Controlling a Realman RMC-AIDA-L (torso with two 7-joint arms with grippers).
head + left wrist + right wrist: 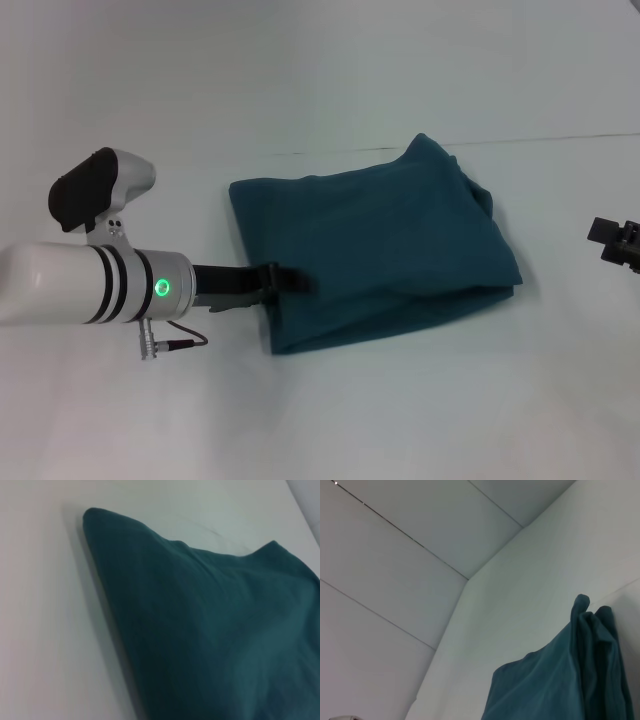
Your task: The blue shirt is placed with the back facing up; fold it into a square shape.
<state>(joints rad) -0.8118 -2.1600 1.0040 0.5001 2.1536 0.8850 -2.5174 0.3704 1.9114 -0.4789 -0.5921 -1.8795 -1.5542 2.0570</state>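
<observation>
The blue shirt (pixel 380 240) lies on the white table as a folded, roughly square bundle of layers, plain side up, with a bunched corner at its far right. My left gripper (pixel 296 282) reaches in from the left, low over the table, and meets the shirt's left edge near the front corner. The left wrist view shows the shirt (pixel 210 630) close up, filling most of it. My right gripper (pixel 615 242) stays at the right border of the head view, well apart from the cloth. In the right wrist view the shirt (pixel 560 680) appears from its layered side.
The white table (pixel 400 420) runs all around the shirt, and a thin seam line (pixel 560 138) crosses it behind the cloth. My left forearm (pixel 90 285), white with a green light, lies across the front left.
</observation>
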